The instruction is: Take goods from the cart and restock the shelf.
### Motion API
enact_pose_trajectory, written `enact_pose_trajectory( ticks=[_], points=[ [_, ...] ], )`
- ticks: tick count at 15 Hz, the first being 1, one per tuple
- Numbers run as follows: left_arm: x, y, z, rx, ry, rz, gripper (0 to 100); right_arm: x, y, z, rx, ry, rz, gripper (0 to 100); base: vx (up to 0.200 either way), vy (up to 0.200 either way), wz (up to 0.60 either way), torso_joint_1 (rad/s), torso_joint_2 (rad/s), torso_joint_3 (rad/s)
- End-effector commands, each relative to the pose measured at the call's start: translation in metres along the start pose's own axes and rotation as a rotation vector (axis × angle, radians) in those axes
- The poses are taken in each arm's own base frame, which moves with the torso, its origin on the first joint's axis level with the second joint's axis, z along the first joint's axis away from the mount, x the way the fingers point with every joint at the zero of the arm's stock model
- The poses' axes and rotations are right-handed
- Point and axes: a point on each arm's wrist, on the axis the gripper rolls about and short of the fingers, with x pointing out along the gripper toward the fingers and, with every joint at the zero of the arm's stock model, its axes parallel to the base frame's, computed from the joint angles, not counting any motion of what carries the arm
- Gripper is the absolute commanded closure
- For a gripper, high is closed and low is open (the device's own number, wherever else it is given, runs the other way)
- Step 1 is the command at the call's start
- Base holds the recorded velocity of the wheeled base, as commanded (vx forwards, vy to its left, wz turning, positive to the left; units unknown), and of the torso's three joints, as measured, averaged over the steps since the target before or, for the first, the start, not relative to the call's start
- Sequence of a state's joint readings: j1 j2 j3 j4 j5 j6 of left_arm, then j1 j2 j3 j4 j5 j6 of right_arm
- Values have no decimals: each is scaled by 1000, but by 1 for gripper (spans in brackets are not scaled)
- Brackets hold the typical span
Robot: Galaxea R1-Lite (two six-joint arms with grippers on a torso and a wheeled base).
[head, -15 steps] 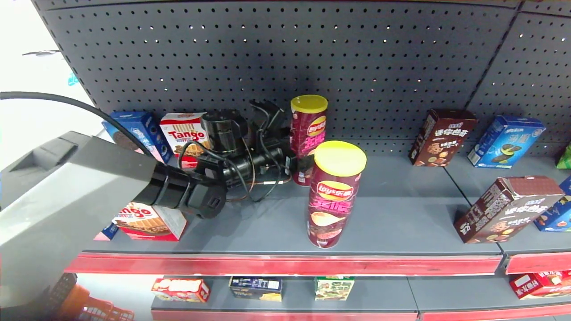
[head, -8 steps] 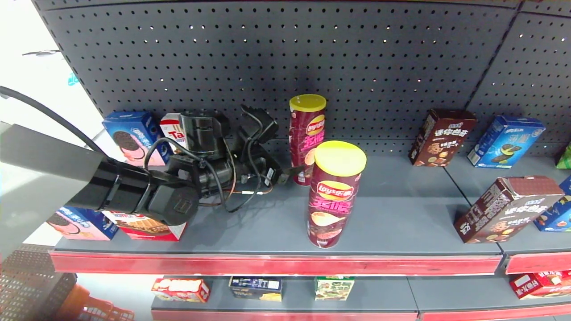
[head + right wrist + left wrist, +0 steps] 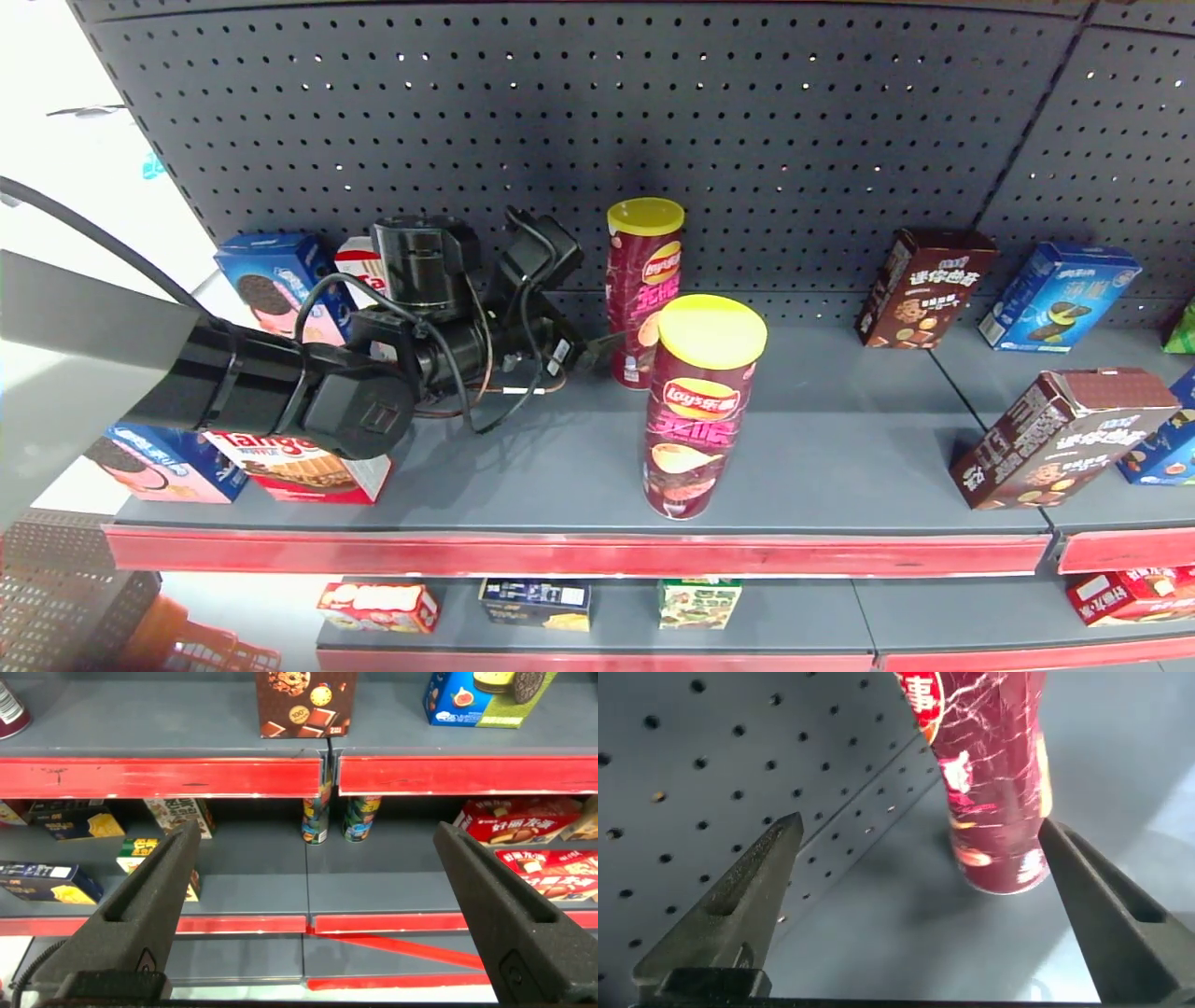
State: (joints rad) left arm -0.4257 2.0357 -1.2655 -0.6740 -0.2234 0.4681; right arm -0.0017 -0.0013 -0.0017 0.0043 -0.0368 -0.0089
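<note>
Just ahead of the spread left hand [image 3: 920, 829], a can [image 3: 994, 779] stands by the pegboard [image 3: 710, 756], bare shelf [image 3: 896, 919] between; right hand [image 3: 318, 829] likewise spread.

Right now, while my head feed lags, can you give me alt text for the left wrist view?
The open left gripper frames a maroon chip can standing upright on the grey shelf, not clasped, its base near one finger. The perforated back panel rises just behind it.

Right gripper [image 3: 318, 829], jaws wide apart, before red-edged shelves [image 3: 168, 777] of snack boxes [image 3: 304, 700].
</note>
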Motion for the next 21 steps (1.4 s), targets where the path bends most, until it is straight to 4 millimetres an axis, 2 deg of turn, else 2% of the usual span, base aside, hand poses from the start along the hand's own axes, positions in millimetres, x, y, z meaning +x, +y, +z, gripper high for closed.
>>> enact_pose_trajectory(
  ticks=[1,14,17,21],
  points=[
    [6,-1,-3,0,7,12,0,0,0,0,0,2,0,0,0,0,0,0,0,0],
    [12,11,-9,1,41,103,0,0,0,0,0,2,0,0,0,0,0,0,0,0],
    [9,16,-12,-1,49,114,0,0,0,0,0,2,-1,0,0,0,0,0,0,0],
    [0,25,-3,-8,96,137,0,0,0,0,0,2,0,0,0,0,0,0,0,0]
  ],
)
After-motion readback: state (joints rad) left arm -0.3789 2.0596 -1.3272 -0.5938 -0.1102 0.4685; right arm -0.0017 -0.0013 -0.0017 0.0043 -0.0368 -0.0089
